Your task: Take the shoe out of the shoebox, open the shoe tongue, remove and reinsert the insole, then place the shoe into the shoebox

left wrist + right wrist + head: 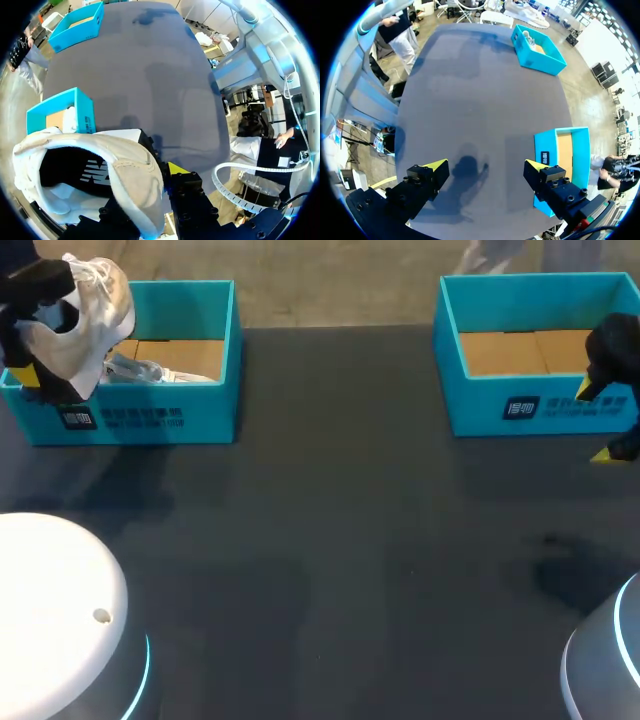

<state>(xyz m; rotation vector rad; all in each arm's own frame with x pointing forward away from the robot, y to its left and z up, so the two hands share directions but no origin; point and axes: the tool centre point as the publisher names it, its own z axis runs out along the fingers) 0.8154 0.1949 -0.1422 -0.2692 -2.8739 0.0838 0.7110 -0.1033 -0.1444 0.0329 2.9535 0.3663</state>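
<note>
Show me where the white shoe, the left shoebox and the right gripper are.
white shoe (100,310), head view, on its white upper.
left shoebox (150,420), head view, on its front wall.
right gripper (486,166), right wrist view, midway between its yellow tips.

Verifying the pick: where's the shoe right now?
Head view, far left: the white shoe is held in the left gripper, raised over the left end of the left shoebox, above its rim.

Left pincer (156,192) clamps the shoe (127,170); right pincer (485,167) gapes wide.
</note>
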